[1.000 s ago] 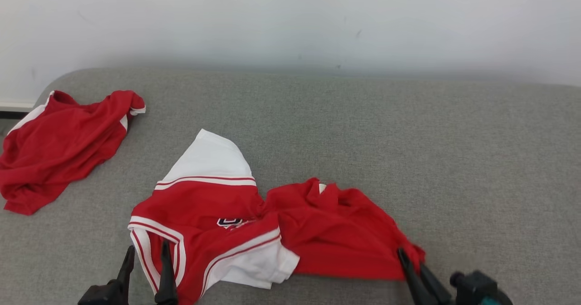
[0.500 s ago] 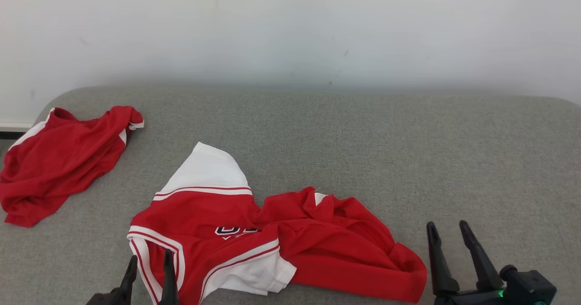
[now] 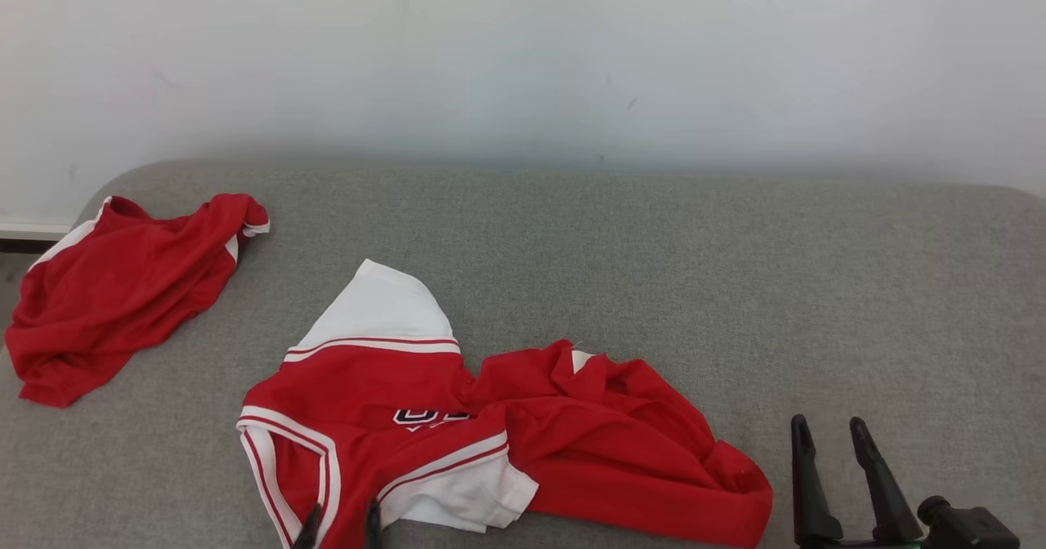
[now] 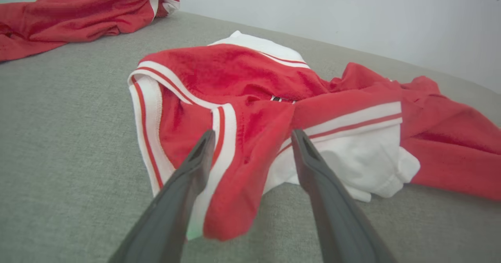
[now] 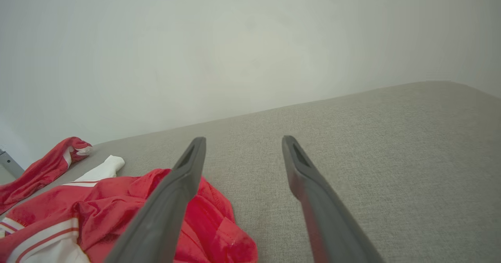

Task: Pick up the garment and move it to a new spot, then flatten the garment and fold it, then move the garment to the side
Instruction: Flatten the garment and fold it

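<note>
In the head view, the garment [image 3: 490, 443] lies crumpled at the near edge of the grey cushion [image 3: 654, 271]. Its long axis runs across that edge, with the striped neckline at the left end, the red hem at the right, and one white sleeve pointing toward the cushion's back. A second red shirt [image 3: 122, 287] sits at the cushion's far left corner. The left gripper [image 3: 341, 530] pokes in at the neckline. The right gripper [image 3: 829, 430] stands over bare cushion just beside the hem.

In the left wrist view, the spread fingers [image 4: 195, 157] straddle a raised fold beside the neckline band without clamping it, probably lined up to pinch that end.

In the right wrist view, the fingers are wide apart and hold nothing. They are likely waiting to take the hem end so the cloth can be lifted along its length.
</note>
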